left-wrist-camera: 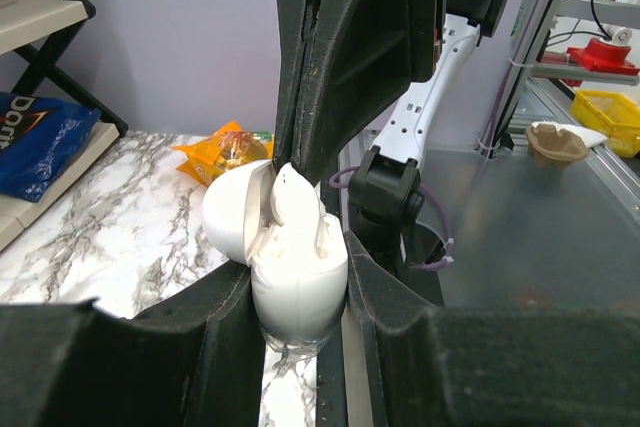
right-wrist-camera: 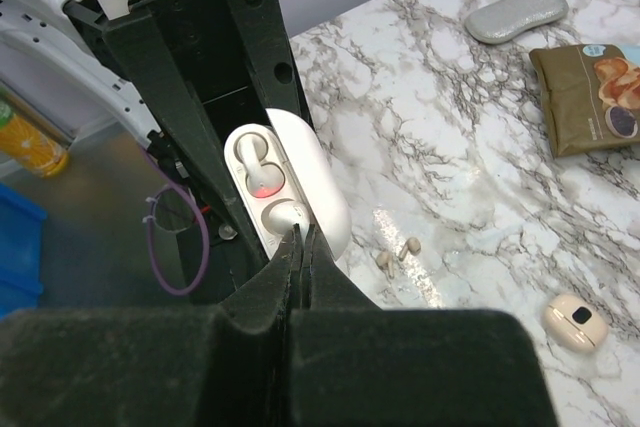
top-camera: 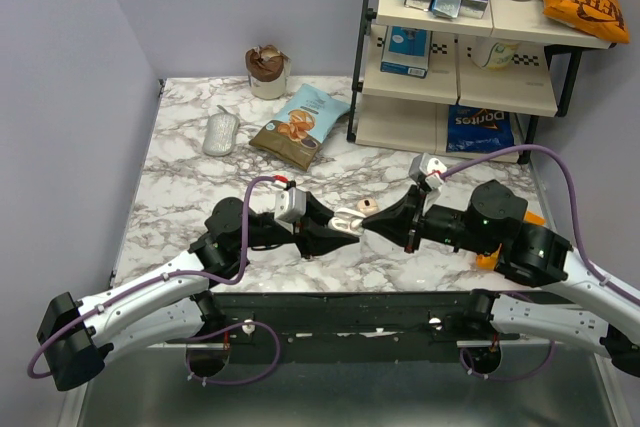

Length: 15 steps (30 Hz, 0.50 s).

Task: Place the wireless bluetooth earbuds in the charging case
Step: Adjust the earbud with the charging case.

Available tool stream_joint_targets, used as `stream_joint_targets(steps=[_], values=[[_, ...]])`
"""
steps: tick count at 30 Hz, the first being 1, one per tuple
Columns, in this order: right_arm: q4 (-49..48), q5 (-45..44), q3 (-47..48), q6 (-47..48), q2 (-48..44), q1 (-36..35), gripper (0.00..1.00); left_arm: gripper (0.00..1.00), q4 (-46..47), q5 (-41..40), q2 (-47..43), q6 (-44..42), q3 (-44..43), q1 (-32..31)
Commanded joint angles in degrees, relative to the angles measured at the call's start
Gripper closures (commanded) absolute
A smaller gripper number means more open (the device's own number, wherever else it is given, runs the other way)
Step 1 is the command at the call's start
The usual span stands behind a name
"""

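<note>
My left gripper point(top-camera: 343, 224) is shut on the white charging case point(top-camera: 347, 217) and holds it above the table with its lid open. In the left wrist view the case point(left-wrist-camera: 297, 299) sits between the fingers point(left-wrist-camera: 395, 297). In the right wrist view the case point(right-wrist-camera: 318, 175) has one earbud point(right-wrist-camera: 248, 155) seated in the far slot over a red light. The other earbud point(right-wrist-camera: 284, 215) lies in the near slot. My right gripper point(right-wrist-camera: 301, 237) is shut, with its tips touching that earbud. In the left wrist view this earbud point(left-wrist-camera: 292, 202) stands partly out of the case under the right fingers point(left-wrist-camera: 320, 97).
Two tiny beige pieces point(right-wrist-camera: 383, 259) point(right-wrist-camera: 408, 245) lie on the marble table point(top-camera: 190, 197) below the case. A small beige oval case point(right-wrist-camera: 575, 320) lies nearby. A grey oval pouch point(top-camera: 221, 134), a snack bag point(top-camera: 300, 125) and a cup point(top-camera: 267, 72) are at the back. A shelf rack point(top-camera: 460, 57) stands at the back right.
</note>
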<state>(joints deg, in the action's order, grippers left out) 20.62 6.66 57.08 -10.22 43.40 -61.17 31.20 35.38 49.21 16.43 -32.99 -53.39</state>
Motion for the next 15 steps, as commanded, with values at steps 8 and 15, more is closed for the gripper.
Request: stream_joint_targets(steps=[8,15], values=[[2.05,3.89,-0.13,2.92,2.04,0.26,0.99,1.00,2.81,1.27,-0.08,0.01,-0.49,-0.40],[3.99,5.12,0.84,4.42,2.83,0.17,0.99,1.00,2.29,1.19,0.27,-0.43,-0.93,-0.40]])
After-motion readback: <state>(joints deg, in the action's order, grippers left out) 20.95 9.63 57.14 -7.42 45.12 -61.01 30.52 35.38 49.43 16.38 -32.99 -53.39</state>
